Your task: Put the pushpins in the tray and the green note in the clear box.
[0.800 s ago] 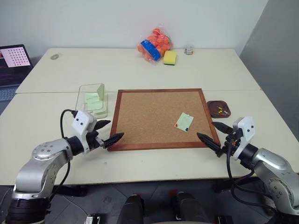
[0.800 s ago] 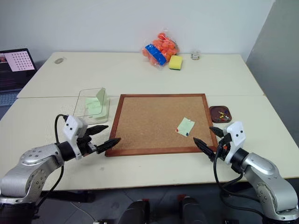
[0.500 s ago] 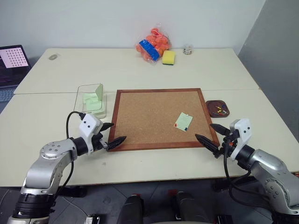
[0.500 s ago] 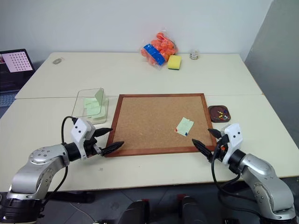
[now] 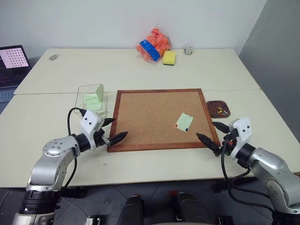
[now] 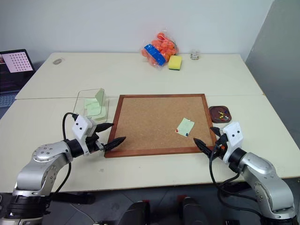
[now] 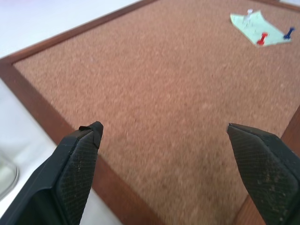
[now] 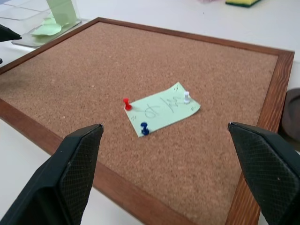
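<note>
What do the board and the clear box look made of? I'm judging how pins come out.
Board: speckled, grainy brown face, likely cork, matte; frame reddish, smooth, probably stained wood. Clear box: see-through walls with faint glare, probably hard plastic, though glass can't be ruled out.

I am holding both silver, jointed arms low and forward, each bending inward at the elbow so the two grippers are angling toward one another. The left gripper point(image 5: 112, 130), two black tapered fingers under a white wrist block, is standing wide open and pointing forward and to the right, tilting slightly downward; a black cable is looping above its wrist. The right gripper point(image 5: 213, 135), of the same build, is likewise standing wide open, pointing forward and to the left. Neither pair of fingers is gripping anything.
</note>
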